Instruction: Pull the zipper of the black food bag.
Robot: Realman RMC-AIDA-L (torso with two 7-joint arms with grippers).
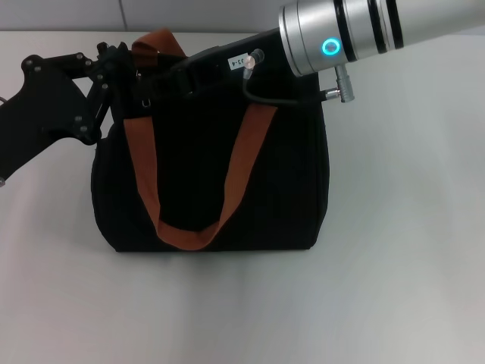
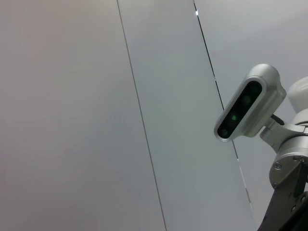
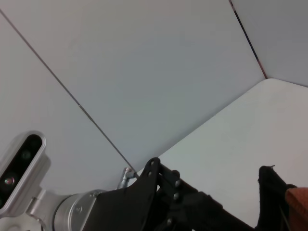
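The black food bag (image 1: 284, 182) stands upright in the middle of the white table, in the head view. One orange-brown strap (image 1: 244, 155) hangs in a loop down its front, and another strap (image 1: 155, 42) rises at its top left. My left gripper (image 1: 119, 61) is at the bag's top left corner, beside that strap. My right gripper (image 1: 176, 76) reaches in from the upper right and lies along the bag's top edge. The zipper is hidden under the grippers. In the right wrist view, the left gripper (image 3: 166, 192) points toward a black fabric edge (image 3: 270, 190) and an orange strap (image 3: 298, 199).
The white table (image 1: 394, 288) spreads to the front and right of the bag. My right arm's silver forearm (image 1: 356, 30) crosses above the bag's top right. The left wrist view shows only the wall and the right arm's wrist camera (image 2: 245, 103).
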